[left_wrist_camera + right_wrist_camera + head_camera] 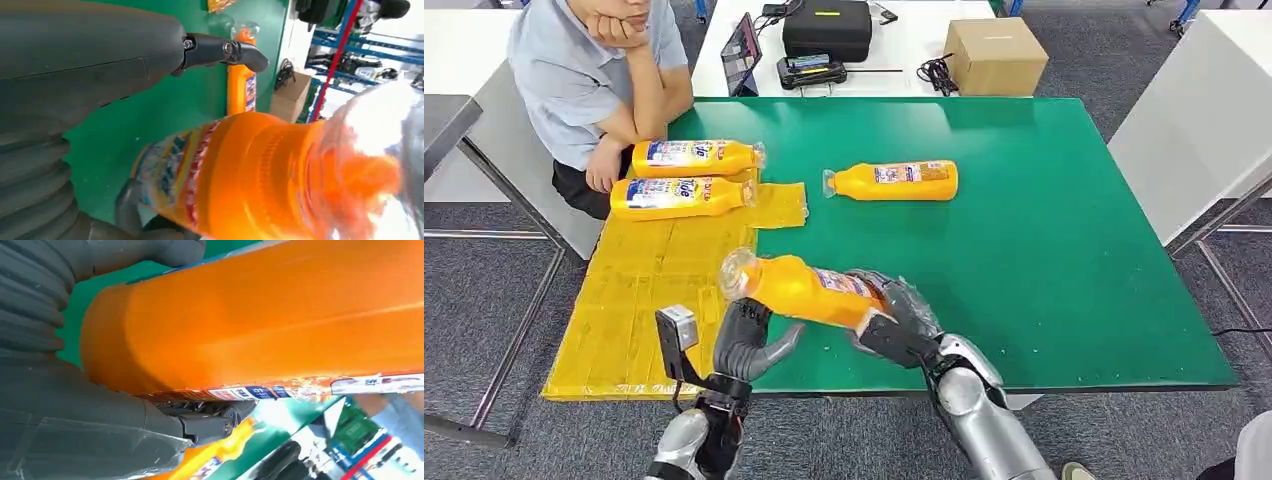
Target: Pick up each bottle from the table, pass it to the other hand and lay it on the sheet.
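Observation:
My right hand (pixel 894 318) grips an orange bottle (pixel 799 288) by its base end and holds it tilted above the green table's (pixel 1044 260) front edge, clear cap end toward the yellow sheet (pixel 644 290). In the right wrist view the bottle (pixel 280 315) lies against that hand (pixel 75 430). My left hand (pixel 749 342) is just under the bottle's neck end, fingers spread and holding nothing; its wrist view shows the thumb (pixel 90 55) beside the blurred bottle (pixel 260 175). Two bottles (pixel 694 157) (pixel 679 195) lie on the sheet's far end. Another bottle (pixel 894 181) (pixel 241 90) lies on the table.
A person (pixel 589 70) sits at the table's far left corner, one forearm resting close to the two bottles on the sheet. Behind, a white table carries a cardboard box (pixel 995 55), a black case (pixel 827 28) and a tablet (pixel 742 50).

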Controlling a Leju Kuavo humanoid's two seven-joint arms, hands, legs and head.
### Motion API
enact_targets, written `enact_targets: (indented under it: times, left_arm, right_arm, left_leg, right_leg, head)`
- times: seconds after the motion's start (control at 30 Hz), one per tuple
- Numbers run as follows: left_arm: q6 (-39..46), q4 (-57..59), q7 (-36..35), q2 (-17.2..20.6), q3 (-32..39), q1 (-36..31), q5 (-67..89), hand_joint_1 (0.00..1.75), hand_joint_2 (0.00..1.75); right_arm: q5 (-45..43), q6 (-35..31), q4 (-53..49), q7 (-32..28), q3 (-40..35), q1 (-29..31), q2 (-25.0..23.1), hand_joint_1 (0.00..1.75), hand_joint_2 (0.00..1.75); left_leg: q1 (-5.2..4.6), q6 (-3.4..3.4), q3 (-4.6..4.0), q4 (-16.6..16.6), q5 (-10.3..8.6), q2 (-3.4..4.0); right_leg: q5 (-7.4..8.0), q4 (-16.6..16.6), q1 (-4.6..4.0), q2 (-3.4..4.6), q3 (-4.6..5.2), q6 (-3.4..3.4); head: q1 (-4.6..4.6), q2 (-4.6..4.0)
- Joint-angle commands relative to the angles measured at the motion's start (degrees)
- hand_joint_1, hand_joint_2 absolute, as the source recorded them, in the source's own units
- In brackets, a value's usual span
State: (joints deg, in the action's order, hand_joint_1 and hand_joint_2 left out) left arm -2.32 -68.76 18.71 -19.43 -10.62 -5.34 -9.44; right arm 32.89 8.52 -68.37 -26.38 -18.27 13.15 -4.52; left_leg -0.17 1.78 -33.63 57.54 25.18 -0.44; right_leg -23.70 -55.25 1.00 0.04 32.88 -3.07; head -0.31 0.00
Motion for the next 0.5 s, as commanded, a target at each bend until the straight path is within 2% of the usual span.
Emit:
enact_targets:
  times: [0.03, 0.43, 0.47, 0.5]
  left_arm:
    - [1.17, 4.61, 0.51, -0.57, -0.97, -3.69, 0.33, 0.0, 1.75]
    - [3.24, 5.06, 1.31, -0.57, -1.11, -4.66, 0.88, 0.0, 1.75]
    - [3.47, 5.28, 1.78, -0.57, -0.95, -4.91, 0.48, 1.71, 1.75]
    - [3.76, 5.28, 2.1, -0.57, -0.85, -4.94, 0.36, 1.75, 1.75]
  right_arm:
    - [-0.49, -0.82, 6.08, 0.23, -4.52, 4.29, -1.29, 1.75, 1.75]
    - [0.0, -1.64, 8.62, 1.97, -6.87, 5.35, -3.06, 1.75, 1.75]
    - [0.01, -1.72, 9.33, 1.97, -7.07, 5.58, -3.25, 1.75, 1.75]
    - [0.03, -1.76, 9.51, 1.97, -7.12, 5.64, -3.29, 1.75, 1.75]
  left_leg:
    - [0.04, -0.09, 0.1, 0.01, 0.04, 0.09]
    - [0.07, -0.11, 0.11, 0.04, 0.05, 0.06]
    - [0.04, -0.07, 0.05, -0.01, 0.01, 0.03]
    - [0.06, -0.11, 0.11, 0.03, 0.05, 0.08]
  right_leg:
    - [-0.01, 0.0, -0.04, 0.06, -0.07, 0.11]
    - [-0.03, -0.01, -0.08, 0.01, -0.11, 0.14]
    - [0.0, 0.01, -0.04, 0.01, -0.04, 0.09]
    - [-0.02, -0.01, -0.06, 0.04, -0.09, 0.13]
  head:
    - [-0.02, 0.0]
    - [0.02, 0.0]
    - [0.0, 0.0]
    - [0.0, 0.0]
